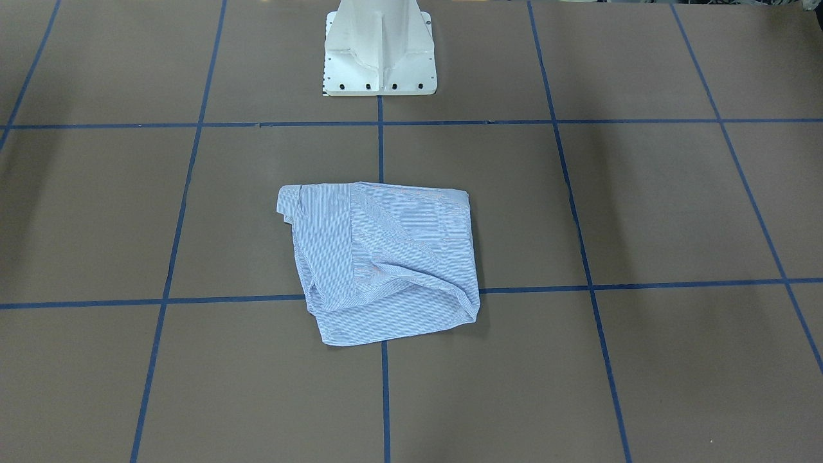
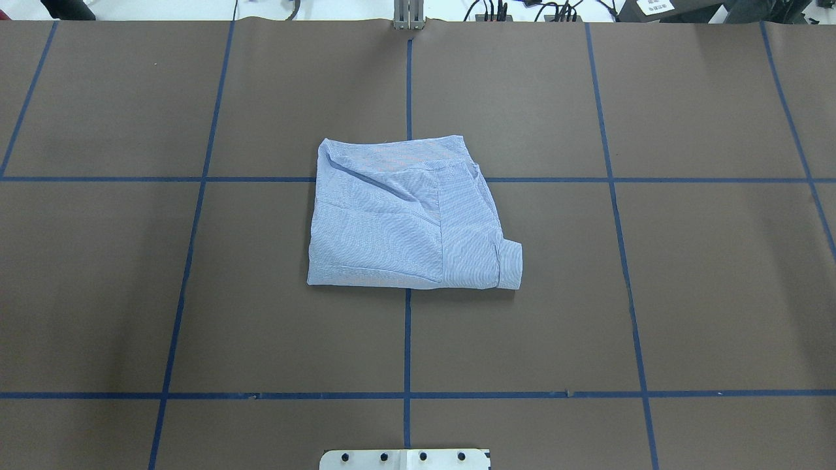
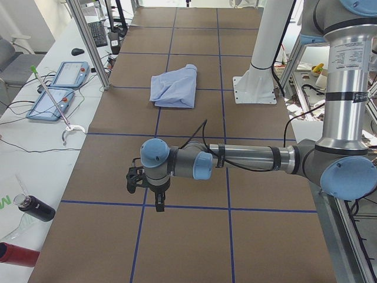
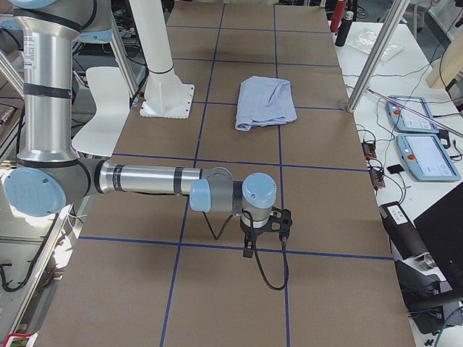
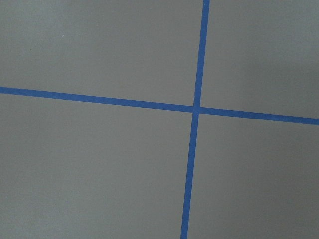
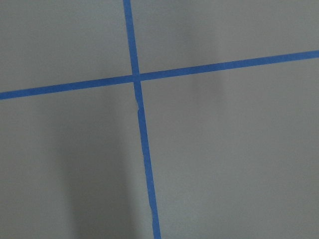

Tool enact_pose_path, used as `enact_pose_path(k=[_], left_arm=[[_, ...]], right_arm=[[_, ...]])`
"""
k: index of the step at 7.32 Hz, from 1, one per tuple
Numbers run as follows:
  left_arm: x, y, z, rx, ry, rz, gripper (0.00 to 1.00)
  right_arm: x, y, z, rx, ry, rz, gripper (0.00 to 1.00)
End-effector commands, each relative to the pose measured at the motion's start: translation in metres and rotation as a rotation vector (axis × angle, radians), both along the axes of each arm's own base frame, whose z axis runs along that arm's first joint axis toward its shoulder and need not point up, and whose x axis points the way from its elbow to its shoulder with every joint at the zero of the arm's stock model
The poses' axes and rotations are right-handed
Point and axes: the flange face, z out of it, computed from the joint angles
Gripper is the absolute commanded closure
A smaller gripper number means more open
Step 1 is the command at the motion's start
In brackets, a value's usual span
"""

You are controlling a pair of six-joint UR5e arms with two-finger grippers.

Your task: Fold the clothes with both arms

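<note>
The clothes are one light-blue striped shirt, folded into a rough square at the table's middle with a cuff sticking out at one corner. It also shows far off in the side views. Both arms are drawn back to the table's ends, well away from the shirt. The left gripper and the right gripper each point down over a blue tape crossing, and I cannot tell whether they are open or shut. The wrist views show only brown table and tape.
The white pedestal base stands behind the shirt. Blue tape lines grid the brown table. Teach pendants, bottles and metal frame posts line the side benches.
</note>
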Motion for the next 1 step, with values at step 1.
enact_pose_path(k=[1], left_arm=[[0.0000, 0.0000, 0.0006, 0.002, 0.000, 0.002, 0.00]], right_arm=[[-0.0004, -0.0018, -0.0022, 0.006, -0.005, 0.000, 0.00]])
